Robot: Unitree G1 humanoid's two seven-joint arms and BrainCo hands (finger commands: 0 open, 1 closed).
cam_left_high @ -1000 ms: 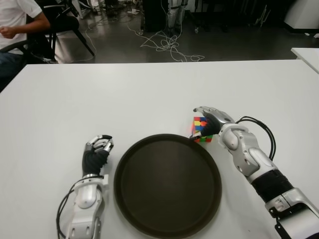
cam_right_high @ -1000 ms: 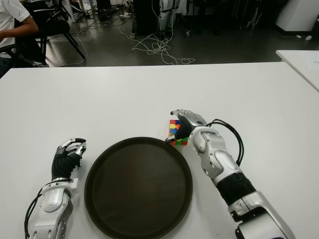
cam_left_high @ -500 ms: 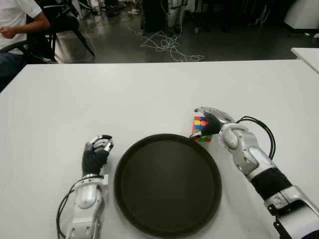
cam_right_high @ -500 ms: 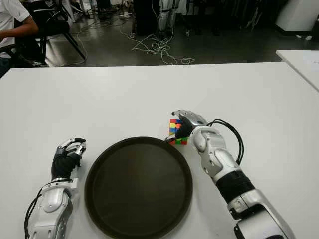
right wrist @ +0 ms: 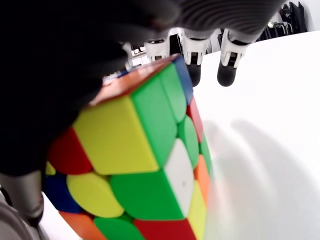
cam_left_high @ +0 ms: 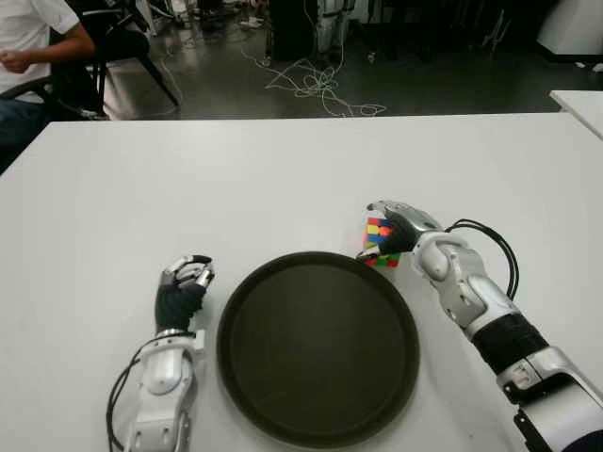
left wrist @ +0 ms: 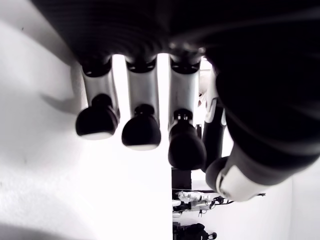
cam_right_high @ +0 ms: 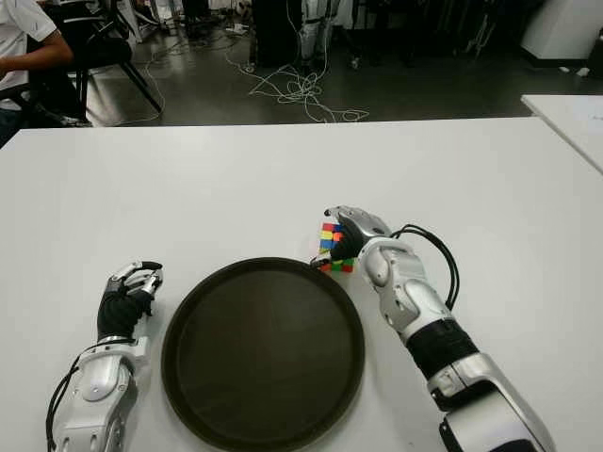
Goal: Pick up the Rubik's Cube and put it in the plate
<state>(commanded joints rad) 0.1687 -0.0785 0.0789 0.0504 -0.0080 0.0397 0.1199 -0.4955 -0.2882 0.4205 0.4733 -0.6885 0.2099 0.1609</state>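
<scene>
The Rubik's Cube (cam_left_high: 379,239) sits just beyond the far right rim of the dark round plate (cam_left_high: 318,347), which holds nothing. My right hand (cam_left_high: 400,224) covers the cube from the right, fingers nearly straight past its far side. In the right wrist view the cube (right wrist: 145,165) fills the palm, tilted, with fingertips (right wrist: 227,70) reaching past its far edge. My left hand (cam_left_high: 184,282) shows to the left of the plate with its fingers (left wrist: 142,132) curled on nothing.
The white table (cam_left_high: 236,160) spreads wide behind the plate. A seated person (cam_left_high: 28,47) is at the far left beyond the table, cables (cam_left_high: 316,85) lie on the floor, and a second white table's corner (cam_left_high: 579,102) shows at the right.
The right hand has settled a little tighter over the cube, and the cube has slid very slightly away. The left hand has not moved, and the plate has shifted very slightly away.
</scene>
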